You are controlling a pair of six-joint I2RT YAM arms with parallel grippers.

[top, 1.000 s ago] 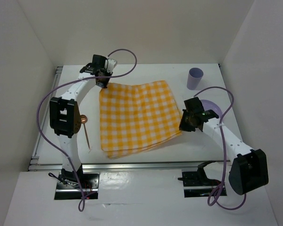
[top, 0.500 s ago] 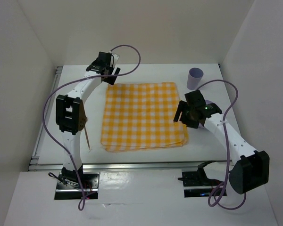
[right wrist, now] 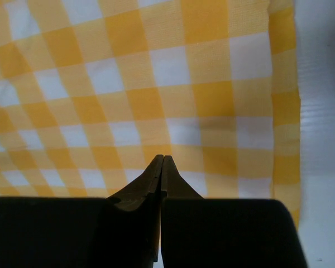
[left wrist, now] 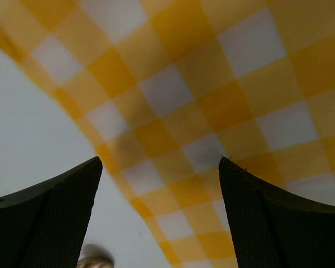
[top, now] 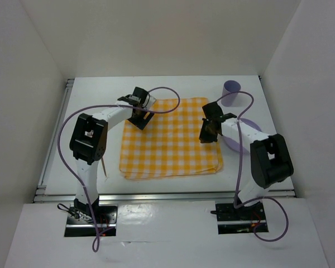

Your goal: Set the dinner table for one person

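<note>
White tabletop (top: 173, 84) filling the space ahead of my arm bases, yellow-and-white checked cloth (top: 170, 139) flat at its middle, my left gripper (top: 140, 119) wide open and empty over the cloth's far-left corner, my right gripper (right wrist: 163, 159) closed tight on nothing above its right edge, purple cup (top: 230, 92) at far right

top: high, near side, down over dinner table (top: 184, 87) | wrists: close, facing down | shared: checked cloth (top: 170, 137)

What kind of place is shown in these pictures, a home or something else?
Probably a lab robot cell, not a home: plain white walls box in the dinner table, metal rails run along its edges, and the left arm and right arm are bolted at its near edge.
</note>
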